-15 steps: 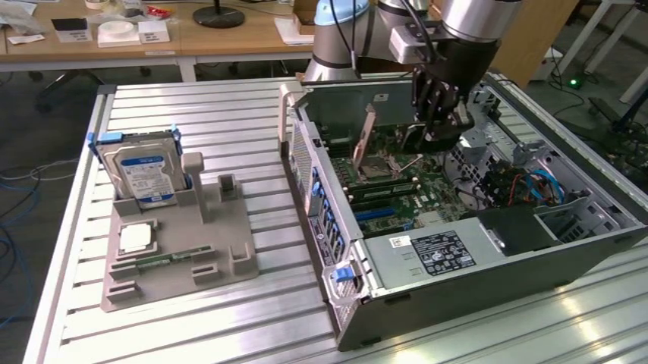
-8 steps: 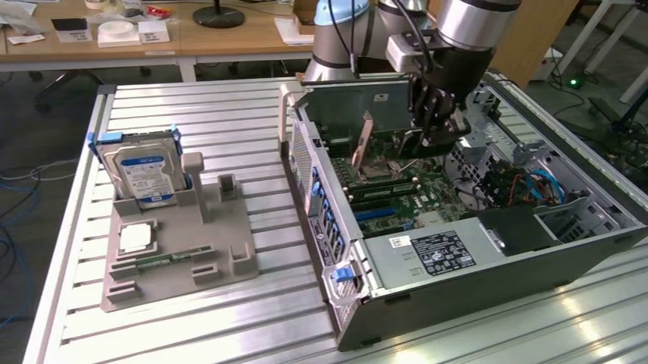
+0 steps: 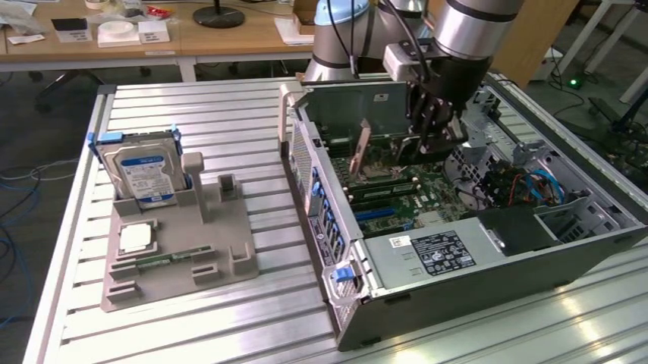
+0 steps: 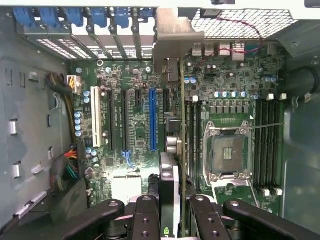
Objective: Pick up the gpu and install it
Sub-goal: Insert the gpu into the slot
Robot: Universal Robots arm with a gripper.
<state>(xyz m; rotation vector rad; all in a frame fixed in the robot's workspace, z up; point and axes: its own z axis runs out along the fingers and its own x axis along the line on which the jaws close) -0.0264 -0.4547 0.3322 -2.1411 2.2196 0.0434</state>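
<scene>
The gripper's point(image 4: 172, 212) black fingers point(image 4: 146, 217) are clamped on the top edge of the gpu point(image 4: 181, 150), which hangs on edge between them above the motherboard point(image 4: 230, 100) inside the open computer case point(image 3: 476, 280). In the wrist view the card runs away from the fingers as a thin green line, its silver bracket point(image 4: 172, 35) at the far end against the case's rear slot wall, and it sits just beside the blue expansion slot point(image 4: 153, 120), on that slot's side toward the empty CPU socket point(image 4: 226, 152); whether the card's edge already touches the board cannot be told.

Crowding the card are a white slot point(image 4: 96, 117) and dark slots beyond the blue one, a row of blue slot latches point(image 4: 75, 17) along the rear wall, and a bundle of coloured wires point(image 4: 70, 167) at the case's side. Past the socket stand the memory slots point(image 4: 267, 145).

In the exterior view the arm point(image 3: 471, 30) reaches down into the case from above, the gpu point(image 3: 359, 155) showing as a slim orange-edged sliver beside the gripper point(image 3: 430, 133). Blue cables point(image 3: 547, 186) lie toward the exterior view's right, and a labelled grey power supply point(image 3: 435, 254) fills the near corner. Well apart, on the exterior view's left, a grey fixture point(image 3: 177, 254) on the slatted table point(image 3: 233, 106) holds an upright hard drive point(image 3: 145, 171) and a small square chip point(image 3: 136, 236).
</scene>
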